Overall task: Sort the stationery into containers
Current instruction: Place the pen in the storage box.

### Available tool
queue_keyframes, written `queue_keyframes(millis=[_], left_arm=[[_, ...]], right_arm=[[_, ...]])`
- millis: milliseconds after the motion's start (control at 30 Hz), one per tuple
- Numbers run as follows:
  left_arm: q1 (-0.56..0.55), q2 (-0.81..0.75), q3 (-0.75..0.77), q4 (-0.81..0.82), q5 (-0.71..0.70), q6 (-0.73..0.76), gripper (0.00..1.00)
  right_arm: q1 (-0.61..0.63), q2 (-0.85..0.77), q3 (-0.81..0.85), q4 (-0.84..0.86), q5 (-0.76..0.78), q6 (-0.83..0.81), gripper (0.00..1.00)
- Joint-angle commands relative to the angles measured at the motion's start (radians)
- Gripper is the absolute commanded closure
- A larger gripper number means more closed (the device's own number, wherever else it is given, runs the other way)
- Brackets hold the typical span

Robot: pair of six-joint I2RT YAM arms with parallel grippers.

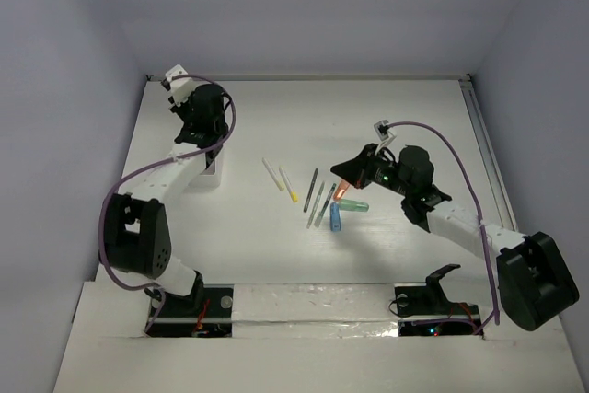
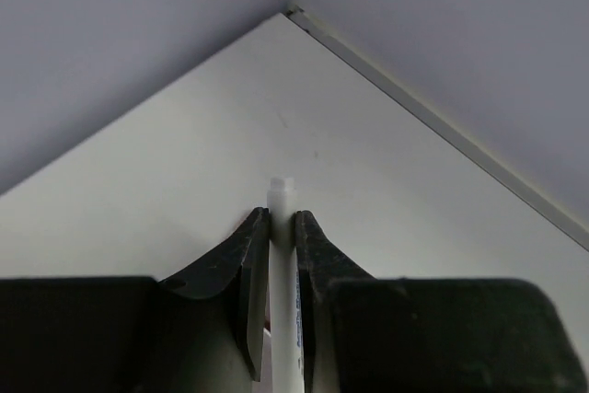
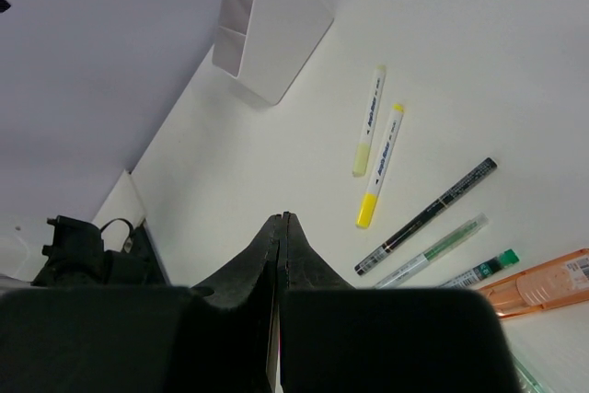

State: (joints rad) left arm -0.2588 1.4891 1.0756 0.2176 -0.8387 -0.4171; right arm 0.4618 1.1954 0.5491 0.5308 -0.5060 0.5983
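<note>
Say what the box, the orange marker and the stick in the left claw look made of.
Box: likely plastic, opaque white, smooth with a faint sheen; thin, even walls and dividers. Orange marker: probably translucent plastic; its body lets light through. Stick, clamped in the left claw: seemingly opaque white plastic, smooth, with blue print on its barrel.
</note>
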Motion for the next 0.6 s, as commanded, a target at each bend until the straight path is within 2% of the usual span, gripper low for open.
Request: queue_keyframes(millis=[0, 200, 567], left_arm=[[0.035, 0.045, 0.076, 0.092, -0.131, 0.145, 1.0], [0.055, 0.123, 0.078, 0.238, -0.184, 0.305, 1.0], [0.055, 0.244, 0.127, 0.367, -0.201, 0.386, 1.0]], right_arm=[[0.011, -0.031, 0.026, 0.049, -0.009, -0.009, 1.0], [0.011, -0.011, 0.029, 0.057, -0.012, -0.009, 1.0], [0.011, 0.024, 0.031, 0.089, -0.038, -0.002, 1.0]])
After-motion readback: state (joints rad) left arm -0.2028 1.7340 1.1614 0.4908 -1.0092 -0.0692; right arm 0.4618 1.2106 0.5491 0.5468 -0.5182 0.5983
